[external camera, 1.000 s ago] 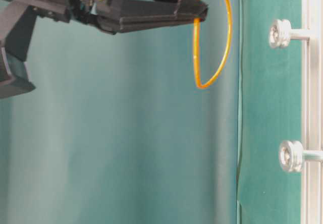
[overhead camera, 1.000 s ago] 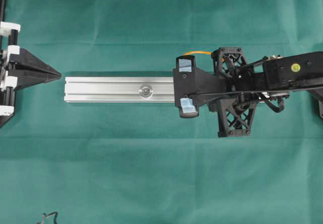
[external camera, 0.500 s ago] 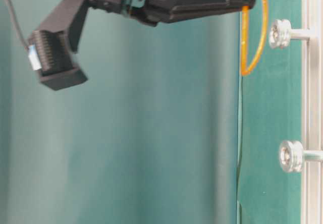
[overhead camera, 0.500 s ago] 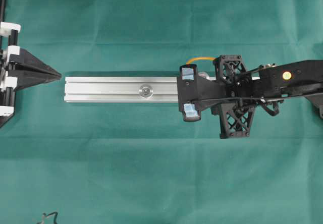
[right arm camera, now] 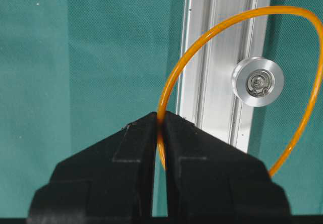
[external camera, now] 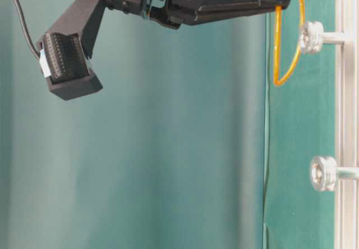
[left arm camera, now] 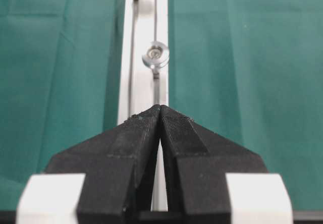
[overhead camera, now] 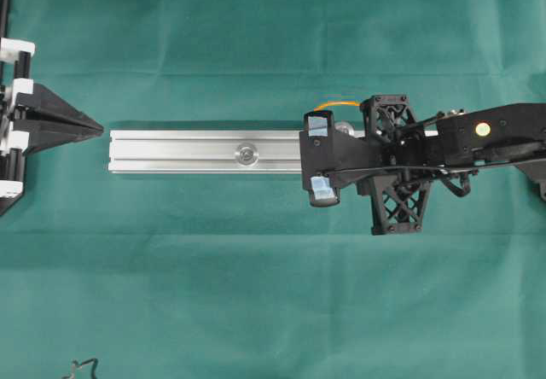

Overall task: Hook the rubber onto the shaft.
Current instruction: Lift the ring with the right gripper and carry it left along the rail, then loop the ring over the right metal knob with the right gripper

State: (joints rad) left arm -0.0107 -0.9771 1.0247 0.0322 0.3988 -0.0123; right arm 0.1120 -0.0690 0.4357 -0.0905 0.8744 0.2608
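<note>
My right gripper [right arm camera: 161,115] is shut on the thin orange rubber [right arm camera: 162,104], pinching one side of the loop. In the right wrist view the loop rings the round silver head of the shaft [right arm camera: 257,81] on the aluminium rail [right arm camera: 212,82]. At table level the gripper [external camera: 285,1] holds the rubber [external camera: 276,52] just off the upper shaft's head [external camera: 311,37]; I cannot tell whether they touch. My left gripper [overhead camera: 98,128] is shut and empty, pointing at the rail's left end [overhead camera: 115,152].
A second shaft [overhead camera: 246,152] stands mid-rail, also seen lower at table level [external camera: 322,173]. The rail lies on a green cloth [overhead camera: 256,276]. The right wrist camera [external camera: 67,64] hangs beside the arm. A black cable end [overhead camera: 78,367] lies at the bottom left.
The right gripper has carried the rubber closer to the rail, bringing the loop up to the upper shaft's head. The left gripper has not moved.
</note>
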